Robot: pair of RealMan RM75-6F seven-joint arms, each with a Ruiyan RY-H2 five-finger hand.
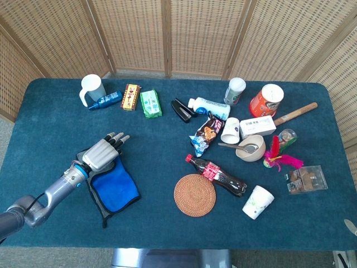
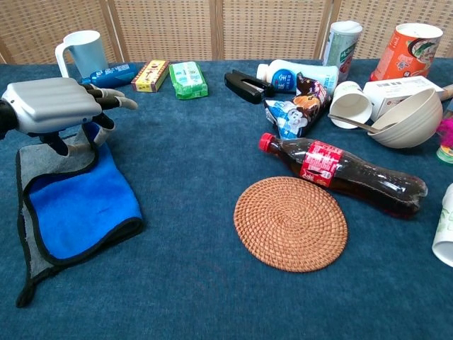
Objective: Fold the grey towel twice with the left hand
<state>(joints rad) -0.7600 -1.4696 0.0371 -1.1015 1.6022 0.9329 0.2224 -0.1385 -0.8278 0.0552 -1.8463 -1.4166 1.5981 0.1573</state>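
The grey towel [image 1: 113,191] [image 2: 78,205] lies at the front left of the table. Its blue side is folded over the top and a black hem runs round it. My left hand [image 1: 102,153] [image 2: 53,105] is low over the towel's far end, palm down. Most fingers [image 2: 117,103] stretch out past the towel's edge. In the chest view the thumb [image 2: 55,144] reaches down onto the grey layer beside the raised fold. I see nothing gripped in the hand. My right hand shows in neither view.
A white mug [image 1: 92,89], a blue bottle [image 1: 105,100], a snack box [image 1: 131,96] and a green pack [image 1: 150,104] stand beyond the towel. To the right lie a woven coaster [image 1: 194,194], a cola bottle [image 1: 216,175], cups, a bowl [image 1: 251,148] and other clutter.
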